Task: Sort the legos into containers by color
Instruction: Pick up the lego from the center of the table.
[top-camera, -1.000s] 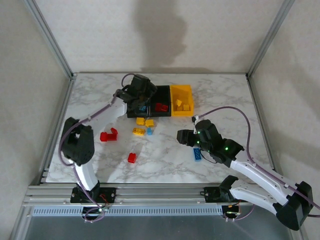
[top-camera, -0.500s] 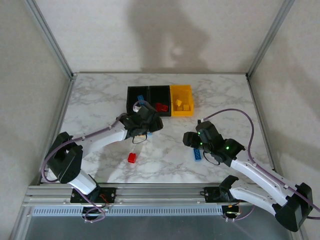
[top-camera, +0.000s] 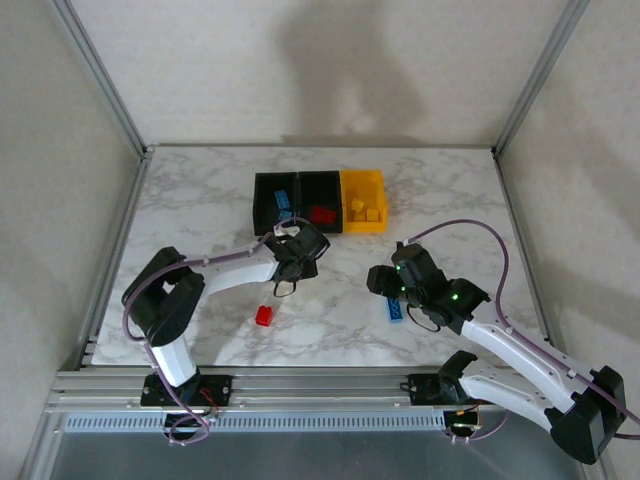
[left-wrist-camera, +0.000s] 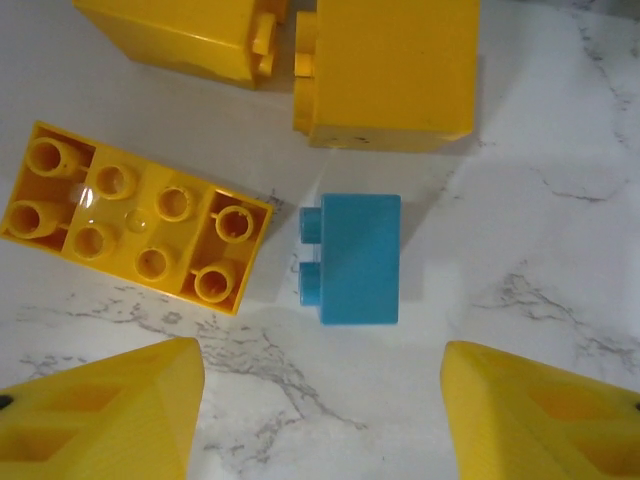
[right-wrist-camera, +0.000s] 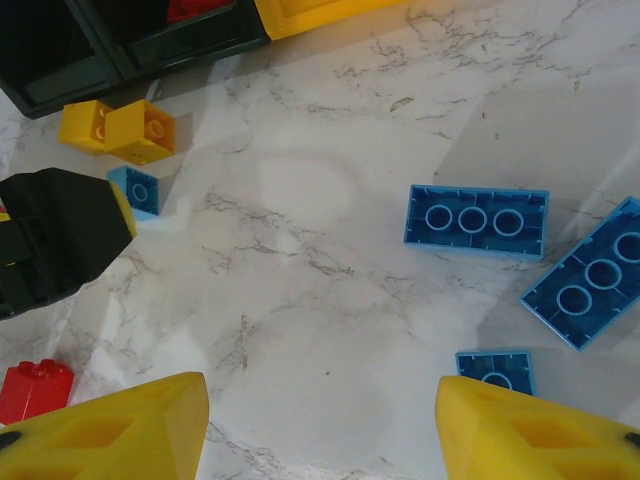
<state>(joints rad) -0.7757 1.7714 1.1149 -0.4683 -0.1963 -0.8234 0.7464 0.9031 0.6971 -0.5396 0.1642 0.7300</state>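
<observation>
Three small open plastic bins stand in a row at the far side of the white marble table (top-camera: 200, 200). The left black bin (top-camera: 258, 205) has a blue brick (top-camera: 283, 203) in it. The middle black bin (top-camera: 320, 177) has a red brick (top-camera: 322, 213). The yellow bin (top-camera: 363, 175) has yellow bricks (top-camera: 365, 211).

Just in front of the bins, the left gripper (left-wrist-camera: 320, 380) hangs over a small light blue brick (left-wrist-camera: 350, 258). That brick lies on its side. In the left wrist view its two bumps point left and its long side runs up and down. Beside it, a long yellow brick (left-wrist-camera: 135, 232) lies upside down and slanted. The left jaws are apart and hold nothing.

The right gripper (right-wrist-camera: 320, 400) has its jaws apart too, with nothing in them. It is near three dark blue bricks (right-wrist-camera: 476, 220) that lie upside down on the table.
</observation>
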